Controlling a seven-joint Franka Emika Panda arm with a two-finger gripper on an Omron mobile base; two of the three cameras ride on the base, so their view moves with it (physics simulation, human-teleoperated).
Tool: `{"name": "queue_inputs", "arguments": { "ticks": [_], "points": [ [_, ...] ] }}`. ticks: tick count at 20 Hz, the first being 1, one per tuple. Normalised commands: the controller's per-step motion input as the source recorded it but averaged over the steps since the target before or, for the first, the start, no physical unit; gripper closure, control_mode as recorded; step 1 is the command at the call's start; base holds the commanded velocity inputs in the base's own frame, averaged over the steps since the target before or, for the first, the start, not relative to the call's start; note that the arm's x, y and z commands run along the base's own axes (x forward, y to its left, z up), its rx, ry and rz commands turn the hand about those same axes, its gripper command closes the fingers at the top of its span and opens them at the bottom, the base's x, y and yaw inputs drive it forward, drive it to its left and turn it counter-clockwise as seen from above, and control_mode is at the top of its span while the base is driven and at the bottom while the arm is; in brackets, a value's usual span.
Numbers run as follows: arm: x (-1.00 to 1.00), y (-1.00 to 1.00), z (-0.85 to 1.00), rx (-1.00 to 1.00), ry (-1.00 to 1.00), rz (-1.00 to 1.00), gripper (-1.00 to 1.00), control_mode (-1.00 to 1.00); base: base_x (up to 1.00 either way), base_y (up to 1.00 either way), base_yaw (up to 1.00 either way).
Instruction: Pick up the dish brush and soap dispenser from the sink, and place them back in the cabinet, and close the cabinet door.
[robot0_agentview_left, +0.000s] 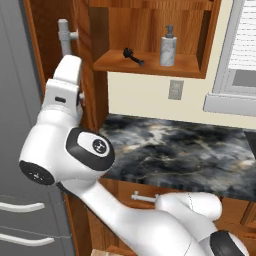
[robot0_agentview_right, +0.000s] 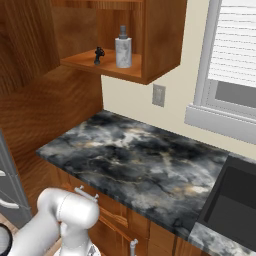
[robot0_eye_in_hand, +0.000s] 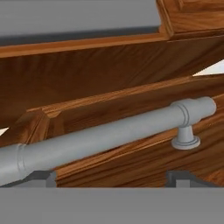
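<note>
At the grey bar handle (robot0_eye_in_hand: 100, 138) of the reddish-brown raised-panel cabinet door (robot0_eye_in_hand: 131, 105), the two-finger gripper (robot0_eye_in_hand: 111, 177) stands with its dark finger tips (robot0_eye_in_hand: 41, 177) spread wide apart, one tip at each lower corner of the hand view. The bar crosses the space between them. Whether the tips touch the bar cannot be told; nothing is clamped. One round mounting foot of the handle (robot0_eye_in_hand: 186, 140) is seated on the door panel near the bar's end.

From the left base view, the white arm reaches up and left toward the open door (robot0_agentview_left: 50, 30), whose handle top (robot0_agentview_left: 65, 35) projects above the wrist.

Beyond the door, the reddish-brown wooden wall cabinet (robot0_agentview_left: 150, 62) is open. On its shelf floor stands the white cylindrical soap dispenser with a dark grey pump top (robot0_agentview_left: 168, 47), upright. Just beside it, apart from it, lies the dish brush with a thin dark handle (robot0_agentview_left: 133, 56); its head colour is too small to confirm.

Below, the grey-black marbled countertop (robot0_agentview_right: 140, 160) runs along the wall. The black recessed sink (robot0_agentview_right: 232, 200) sits at its far right, well apart from the cabinet.
</note>
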Motion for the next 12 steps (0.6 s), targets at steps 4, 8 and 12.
{"name": "queue_inputs", "arguments": {
  "ticks": [4,8,12],
  "points": [
    [0.00,-0.70,0.00,0.04,0.00,0.00,-1.00,-1.00,0.00,0.00,0.00],
    [0.06,-0.66,0.00,0.03,0.00,0.00,-1.00,-1.00,0.00,0.00,0.00],
    [0.08,-0.64,0.00,0.02,0.00,0.00,-1.00,-1.00,0.00,0.00,0.00]
  ]
}}
